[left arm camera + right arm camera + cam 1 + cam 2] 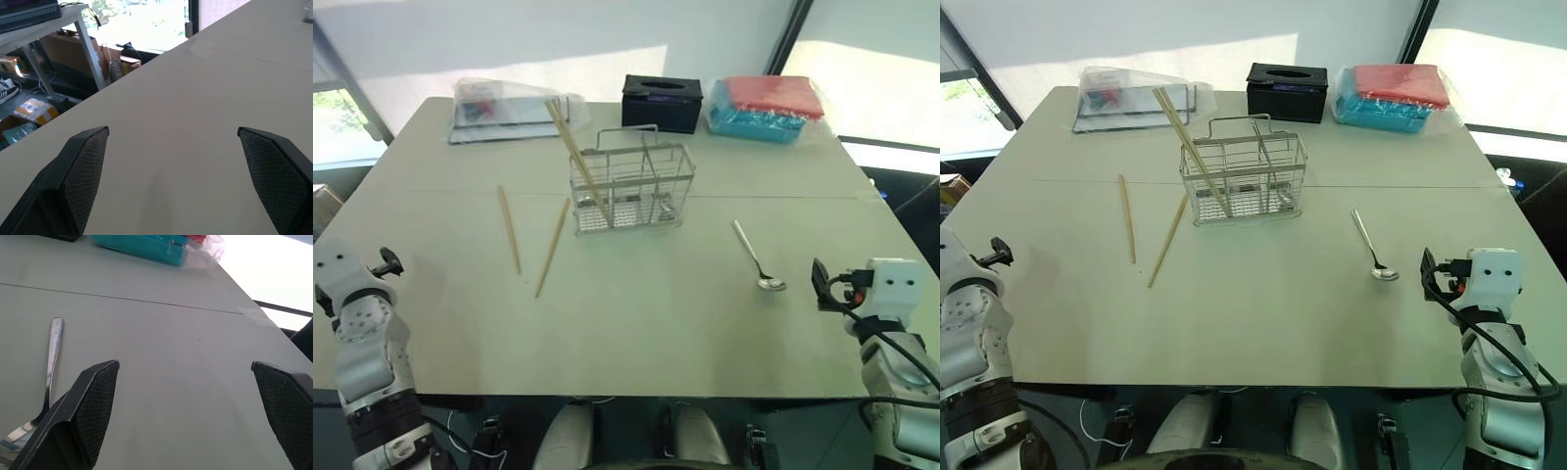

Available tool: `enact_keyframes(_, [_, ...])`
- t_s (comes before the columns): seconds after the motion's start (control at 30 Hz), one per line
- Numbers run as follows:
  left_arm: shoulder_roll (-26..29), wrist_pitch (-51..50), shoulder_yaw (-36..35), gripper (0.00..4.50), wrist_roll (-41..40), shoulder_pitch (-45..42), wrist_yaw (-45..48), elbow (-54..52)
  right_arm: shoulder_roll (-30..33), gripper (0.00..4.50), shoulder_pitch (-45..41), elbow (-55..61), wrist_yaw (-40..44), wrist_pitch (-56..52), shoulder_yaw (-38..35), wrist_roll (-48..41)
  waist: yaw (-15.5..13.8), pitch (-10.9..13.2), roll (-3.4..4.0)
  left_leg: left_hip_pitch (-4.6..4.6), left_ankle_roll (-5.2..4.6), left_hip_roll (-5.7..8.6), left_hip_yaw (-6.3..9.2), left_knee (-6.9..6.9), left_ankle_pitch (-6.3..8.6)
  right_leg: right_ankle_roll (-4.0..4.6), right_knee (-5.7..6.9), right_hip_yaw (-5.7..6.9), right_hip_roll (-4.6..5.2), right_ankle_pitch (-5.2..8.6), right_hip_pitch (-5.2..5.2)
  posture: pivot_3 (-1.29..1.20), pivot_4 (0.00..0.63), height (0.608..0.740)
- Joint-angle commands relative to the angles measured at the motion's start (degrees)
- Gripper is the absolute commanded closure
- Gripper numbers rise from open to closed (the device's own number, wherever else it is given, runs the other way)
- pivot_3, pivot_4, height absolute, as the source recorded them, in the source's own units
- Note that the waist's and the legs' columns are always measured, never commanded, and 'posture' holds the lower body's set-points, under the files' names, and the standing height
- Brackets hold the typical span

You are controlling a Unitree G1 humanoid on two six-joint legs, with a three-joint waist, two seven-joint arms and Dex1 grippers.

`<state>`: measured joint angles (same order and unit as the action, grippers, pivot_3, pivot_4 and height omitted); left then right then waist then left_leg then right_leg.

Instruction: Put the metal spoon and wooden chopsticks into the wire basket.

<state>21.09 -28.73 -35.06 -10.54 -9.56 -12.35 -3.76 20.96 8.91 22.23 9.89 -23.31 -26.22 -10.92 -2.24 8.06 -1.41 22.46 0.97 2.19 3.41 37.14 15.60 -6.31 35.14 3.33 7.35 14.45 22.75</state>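
Just beside open right end effector (186, 382), metal spoon (46, 382), untouched

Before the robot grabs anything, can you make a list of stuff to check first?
1. Right gripper open: ok, fingers stand wide apart with nothing between them.
2. Left gripper open: ok, wide apart over bare table.
3. Spoon free to grab: ok, it lies flat on the table, apart from other things, close to the right gripper.
4. Loose chopsticks: ok, two lie flat, one and another, left of the basket.
5. Basket upright: ok, it stands on the table; two chopsticks already lean in its left end.
6. Room left in the basket: cannot tell for every compartment, the wires hide what lies at the bottom.
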Motion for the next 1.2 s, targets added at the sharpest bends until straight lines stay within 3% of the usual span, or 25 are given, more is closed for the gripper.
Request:
enact_keyframes(0.03, [1.48, -0.35, -0.98, 0.05, 0.42, -0.53, -0.28, -2.53, 0.15, 0.00, -0.96, 0.56, -0.23, 0.92, -0.61, -0.40, 0.00, 0.00, 0.00, 0.00, 0.00, 0.00, 0.00, 0.00, 0.00, 0.00, 0.00, 0.00, 0.00, 0.00, 0.01, 0.00, 0.150, 0.667])
enact_keyframes(0.93, [1.56, -3.03, -2.07, 0.05, -1.70, -1.44, -0.10, -5.99, 4.35, 0.00, -8.65, -2.28, 2.70, -0.12, 0.47, -1.28, 0.06, 0.00, 0.00, 0.00, -0.01, 0.01, 0.00, 0.00, -0.01, 0.00, 0.04, 0.00, -0.02, -0.01, -0.02, 0.00, 0.150, 0.667])
enact_keyframes(1.1, [4.05, -9.17, -2.80, 0.05, -9.37, -6.06, 5.55, -8.55, 8.27, 0.00, -14.31, -5.23, 5.37, -2.06, 1.90, -1.53, 0.00, 0.01, -0.04, 0.01, -0.02, 0.00, 0.01, 0.02, -0.01, 0.01, 0.04, 0.02, -0.05, -0.01, -0.04, 0.00, 0.150, 0.667])
enact_keyframes(1.2, [12.06, -15.27, 2.60, 0.05, -17.53, -6.98, 20.28, -13.83, 15.48, 0.00, -18.97, -7.79, 9.37, -9.51, 7.87, 1.30, 0.17, 0.06, -0.01, 0.03, -0.02, 0.02, 0.00, 0.04, -0.02, 0.01, 0.04, 0.02, -0.04, -0.01, -0.10, 0.00, 0.150, 0.667])
